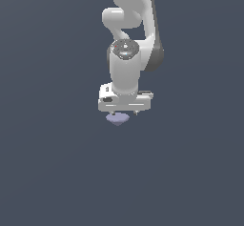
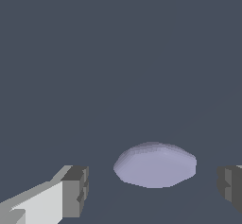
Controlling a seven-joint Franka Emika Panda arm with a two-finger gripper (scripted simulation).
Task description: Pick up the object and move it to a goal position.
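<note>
**Lavender object lies between spread fingers**

A small pale lavender object lies on a flat dark grey-blue surface. It looks smooth, matte and flattish, with a rounded, faceted outline. The gripper has its two fingers spread wide, one on each side of the object. One finger shows a white body and a dark grey pad; only the grey tip of the other shows at the frame's edge. Neither finger touches the object.

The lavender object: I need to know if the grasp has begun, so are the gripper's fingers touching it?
Apart. In the wrist view the lavender object lies between the open fingers, with dark floor visible on both sides.
</note>
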